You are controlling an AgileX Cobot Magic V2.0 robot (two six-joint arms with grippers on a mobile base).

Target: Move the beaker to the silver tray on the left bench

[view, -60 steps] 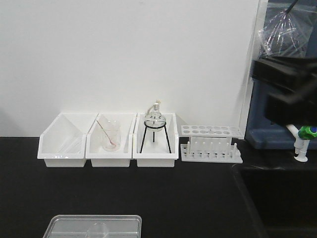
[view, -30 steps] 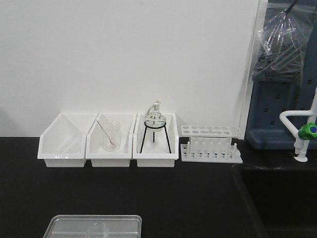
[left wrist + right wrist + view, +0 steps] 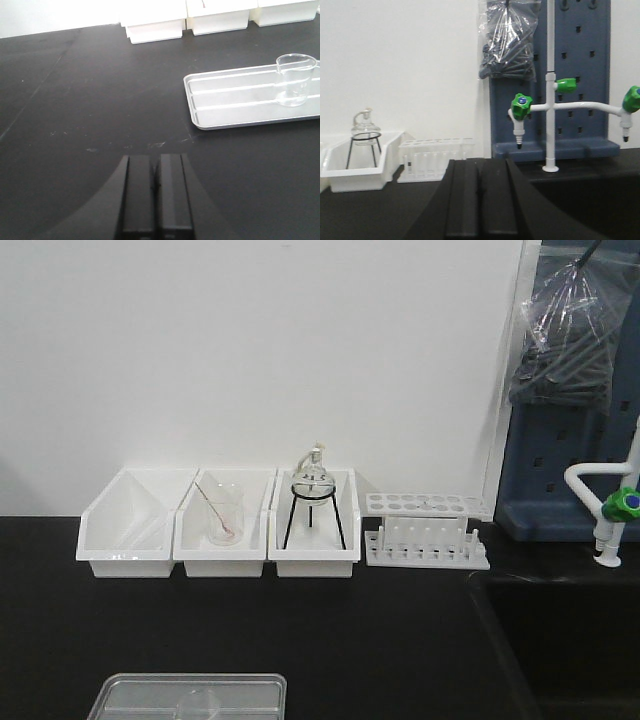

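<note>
Beaker [image 3: 295, 80] upright in silver tray [image 3: 235, 107] on black table [image 3: 90, 100], left end effector [image 3: 155, 192] clenched empty, right end effector [image 3: 480, 200] clenched empty

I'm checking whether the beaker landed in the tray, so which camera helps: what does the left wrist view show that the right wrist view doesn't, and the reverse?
Only the left wrist view shows the beaker, standing upright in the silver tray on the left bench, plus the shut left gripper.

Only the right wrist view shows the white tap with green knobs, the blue pegboard, the bagged dark items, the test tube rack, the flask on its tripod, and the shut right gripper.

Both show white bins and black benchtop.
</note>
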